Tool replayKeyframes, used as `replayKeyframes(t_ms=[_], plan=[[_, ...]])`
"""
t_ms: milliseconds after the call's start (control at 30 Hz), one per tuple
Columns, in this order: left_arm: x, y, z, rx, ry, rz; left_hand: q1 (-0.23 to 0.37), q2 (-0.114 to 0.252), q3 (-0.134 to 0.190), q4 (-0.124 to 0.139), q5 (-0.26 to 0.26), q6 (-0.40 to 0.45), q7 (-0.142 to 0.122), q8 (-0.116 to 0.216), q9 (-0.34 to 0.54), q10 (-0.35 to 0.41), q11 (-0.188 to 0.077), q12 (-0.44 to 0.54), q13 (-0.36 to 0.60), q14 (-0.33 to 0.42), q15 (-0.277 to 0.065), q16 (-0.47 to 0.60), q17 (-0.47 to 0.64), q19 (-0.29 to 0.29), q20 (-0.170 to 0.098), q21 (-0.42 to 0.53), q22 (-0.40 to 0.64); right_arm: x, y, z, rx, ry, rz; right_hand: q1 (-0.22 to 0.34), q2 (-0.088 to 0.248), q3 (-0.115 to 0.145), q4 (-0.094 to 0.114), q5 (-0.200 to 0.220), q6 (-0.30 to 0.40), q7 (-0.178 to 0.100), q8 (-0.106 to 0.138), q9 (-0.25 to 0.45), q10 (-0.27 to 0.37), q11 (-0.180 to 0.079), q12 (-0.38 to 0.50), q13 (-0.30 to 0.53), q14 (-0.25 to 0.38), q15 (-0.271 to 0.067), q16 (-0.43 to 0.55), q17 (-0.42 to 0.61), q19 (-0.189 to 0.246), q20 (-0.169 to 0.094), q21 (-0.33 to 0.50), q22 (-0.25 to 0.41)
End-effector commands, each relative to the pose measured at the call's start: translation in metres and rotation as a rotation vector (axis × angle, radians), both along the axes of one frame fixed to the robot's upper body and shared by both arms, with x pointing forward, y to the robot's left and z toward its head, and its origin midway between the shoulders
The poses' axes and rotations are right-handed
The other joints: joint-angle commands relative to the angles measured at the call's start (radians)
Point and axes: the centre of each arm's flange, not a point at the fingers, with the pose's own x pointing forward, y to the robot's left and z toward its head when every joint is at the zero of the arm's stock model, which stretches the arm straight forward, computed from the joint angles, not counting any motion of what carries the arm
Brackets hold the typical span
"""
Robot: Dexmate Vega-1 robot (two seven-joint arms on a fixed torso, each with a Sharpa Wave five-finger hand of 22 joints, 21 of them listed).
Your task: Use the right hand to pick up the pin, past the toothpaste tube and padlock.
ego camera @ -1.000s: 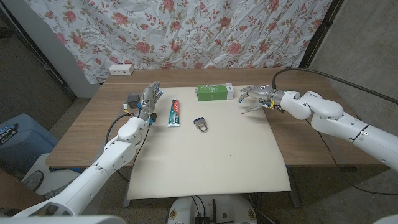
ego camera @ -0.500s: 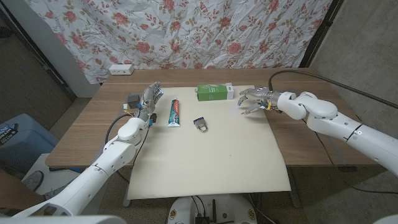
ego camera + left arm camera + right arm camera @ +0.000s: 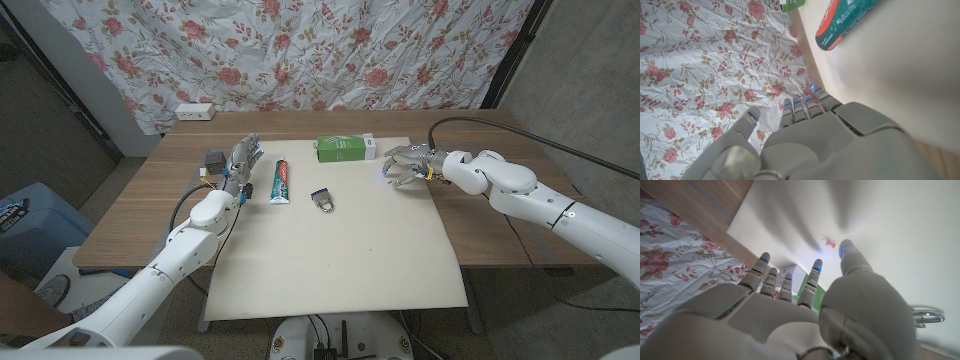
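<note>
Your left robot hand (image 3: 238, 163) stands near the left edge of the white mat (image 3: 340, 270) on the wooden bench (image 3: 140, 210), fingers straight and apart, holding nothing. Just right of it the toothpaste tube (image 3: 281, 182) lies on the mat, and a little further right sits the padlock (image 3: 323, 201).

Beyond those, toward the mat's far right corner, your right robot hand (image 3: 405, 162) hovers with its fingers spread and curved downward, empty. I judge the reach to be nearly finished: the hand is already past the tube and padlock, but the pinch and lift are not yet done.

The pin (image 3: 829, 243) is too small to make out from the head camera. The right wrist camera shows it plainly: a small pink push pin lying on the white mat, just beside the thumb tip and ahead of the fingertips (image 3: 817, 263), not touched. That same view catches the padlock's shackle at its edge.

Furthest back, a green and white box (image 3: 345, 148) rests at the mat's far edge, close to the right robot hand.
</note>
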Motion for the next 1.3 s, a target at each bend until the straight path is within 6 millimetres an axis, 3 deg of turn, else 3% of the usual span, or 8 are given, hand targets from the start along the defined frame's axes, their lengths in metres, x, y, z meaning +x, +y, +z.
replayKeyframes(t_ms=[33, 500, 700, 1300], plan=[[0.0, 0.0, -0.002, 0.003, 0.013, 0.004, -0.002, 0.066, 0.008, 0.001, 0.0, 0.012, 0.001, -0.003, 0.006, 0.005, 0.0, -0.001, 0.001, 0.009, -0.008, 0.0, 0.004, 0.011, -0.002, -0.001, 0.006, 0.007, 0.001, -0.001, -0.016, -0.012, -0.001, 0.018, -0.004, 0.005, -0.002, 0.004, 0.017, -0.003, 0.009, 0.005, 0.009, 0.0, 0.009, 0.004, 0.006, -0.008, 0.008, 0.002, 0.011, -0.005, 0.0, 0.003], [0.001, -0.001, -0.004, -0.005, 0.015, -0.003, -0.003, 0.065, 0.009, 0.001, 0.0, 0.014, 0.0, -0.004, 0.006, 0.006, -0.001, -0.001, 0.002, 0.01, -0.008, -0.001, 0.004, 0.011, -0.001, -0.001, 0.006, 0.01, 0.002, -0.008, -0.023, -0.045, 0.02, 0.032, -0.006, 0.003, 0.0, -0.003, 0.064, -0.003, 0.033, 0.01, 0.025, -0.004, 0.011, 0.004, 0.023, -0.028, 0.017, 0.007, 0.027, -0.012, 0.002, 0.003], [0.0, -0.001, -0.004, 0.003, 0.022, -0.001, -0.003, 0.065, 0.009, 0.002, 0.0, 0.014, 0.0, -0.004, 0.006, 0.006, -0.002, -0.002, 0.002, 0.009, -0.008, -0.001, 0.004, 0.011, -0.001, -0.001, 0.006, 0.011, -0.002, -0.012, -0.019, -0.067, 0.04, 0.035, -0.012, -0.005, 0.003, -0.005, 0.102, -0.005, 0.053, 0.015, 0.042, -0.014, 0.014, 0.004, 0.052, -0.047, 0.03, 0.013, 0.061, -0.025, 0.009, 0.004], [0.0, -0.003, -0.004, -0.003, 0.02, -0.007, -0.004, 0.065, 0.011, 0.002, 0.0, 0.017, -0.003, -0.004, 0.006, 0.006, -0.002, -0.003, 0.002, 0.011, -0.007, -0.001, 0.004, 0.011, 0.0, -0.002, 0.006, 0.014, -0.009, -0.019, -0.002, -0.111, 0.074, 0.046, -0.016, -0.015, 0.005, 0.0, 0.198, -0.004, 0.103, 0.025, 0.076, -0.018, 0.018, 0.004, 0.085, -0.082, 0.048, 0.025, 0.1, -0.044, 0.012, 0.005]])
